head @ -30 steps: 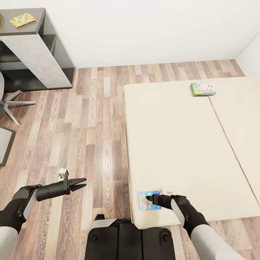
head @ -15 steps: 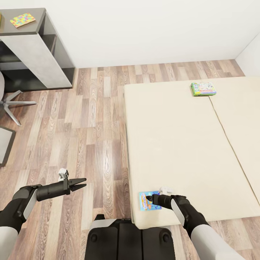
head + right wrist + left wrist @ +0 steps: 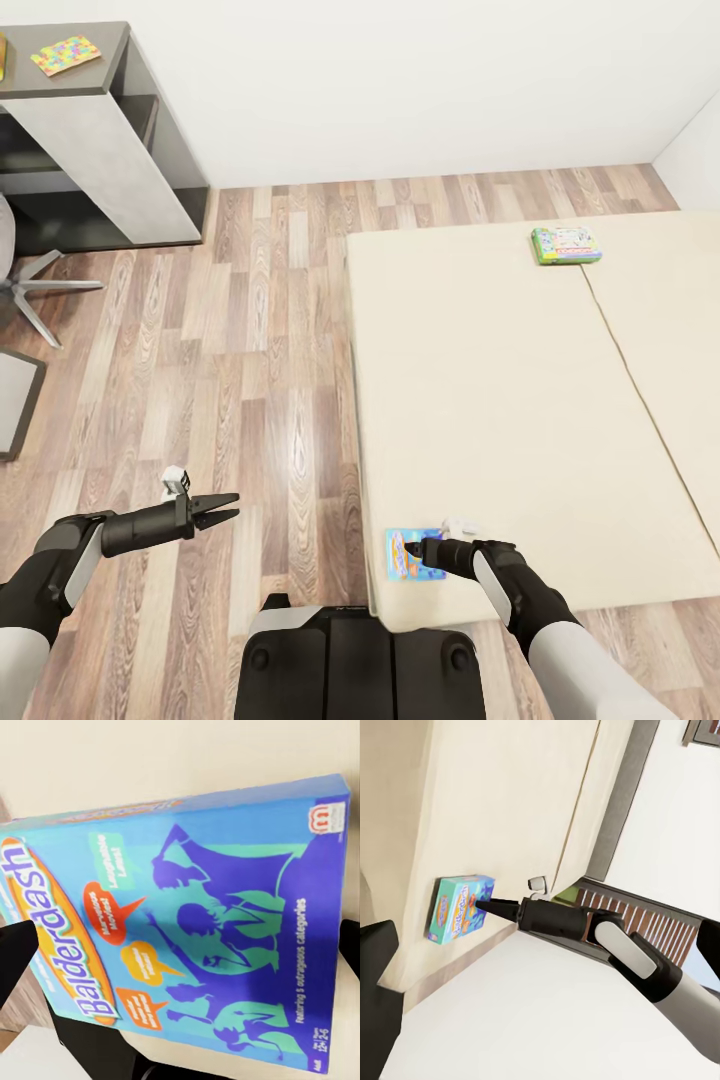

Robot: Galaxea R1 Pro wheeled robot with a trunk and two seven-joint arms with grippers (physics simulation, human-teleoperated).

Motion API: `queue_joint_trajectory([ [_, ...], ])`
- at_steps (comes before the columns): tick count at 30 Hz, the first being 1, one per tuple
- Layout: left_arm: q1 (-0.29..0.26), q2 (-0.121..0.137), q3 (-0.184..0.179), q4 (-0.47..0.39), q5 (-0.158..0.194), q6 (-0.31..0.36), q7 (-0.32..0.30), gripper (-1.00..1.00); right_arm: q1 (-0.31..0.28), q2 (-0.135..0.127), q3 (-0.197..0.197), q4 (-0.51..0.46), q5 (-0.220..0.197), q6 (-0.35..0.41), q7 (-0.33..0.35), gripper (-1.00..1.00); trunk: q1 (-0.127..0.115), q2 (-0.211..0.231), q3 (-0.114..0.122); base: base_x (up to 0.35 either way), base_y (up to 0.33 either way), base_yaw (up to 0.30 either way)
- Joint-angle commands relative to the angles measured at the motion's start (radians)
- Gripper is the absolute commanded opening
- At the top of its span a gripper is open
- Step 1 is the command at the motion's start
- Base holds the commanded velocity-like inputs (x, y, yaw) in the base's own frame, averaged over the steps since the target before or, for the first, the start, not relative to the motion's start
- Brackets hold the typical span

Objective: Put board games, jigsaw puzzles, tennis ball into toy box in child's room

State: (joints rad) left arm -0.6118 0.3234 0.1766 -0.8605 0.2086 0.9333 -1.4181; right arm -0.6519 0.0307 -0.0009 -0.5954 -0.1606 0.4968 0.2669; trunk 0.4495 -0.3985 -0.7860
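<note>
Left gripper [image 3: 228,508] hovers over the floor, fingers slightly apart, empty. Right gripper [image 3: 413,549] reaches the blue board game [image 3: 404,554] at the bed's [image 3: 480,380] near left corner, jaws spread either side, not yet closed. Squeeze its edges squarely before lifting. Green game [image 3: 566,244] lies near the far edge.

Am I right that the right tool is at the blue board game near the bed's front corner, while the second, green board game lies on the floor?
Not quite: the green board game lies on the bed, as the head view shows. The right tool is indeed at the blue board game near the bed's front corner.
</note>
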Motion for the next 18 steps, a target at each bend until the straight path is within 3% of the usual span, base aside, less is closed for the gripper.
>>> queue_joint_trajectory([
  [1,0.0,0.0,0.0,0.0,0.002,0.011,-0.002,1.0,0.0,0.0,0.0,-0.001,-0.008,0.006,-0.001,1.0,0.001,-0.001,-0.001,-0.046,0.026,0.0],
  [18,0.0,0.0,0.0,0.0,0.002,0.011,-0.002,1.0,0.0,0.0,0.0,-0.001,-0.008,0.006,-0.001,1.0,0.001,-0.001,-0.001,-0.039,0.054,0.0],
])
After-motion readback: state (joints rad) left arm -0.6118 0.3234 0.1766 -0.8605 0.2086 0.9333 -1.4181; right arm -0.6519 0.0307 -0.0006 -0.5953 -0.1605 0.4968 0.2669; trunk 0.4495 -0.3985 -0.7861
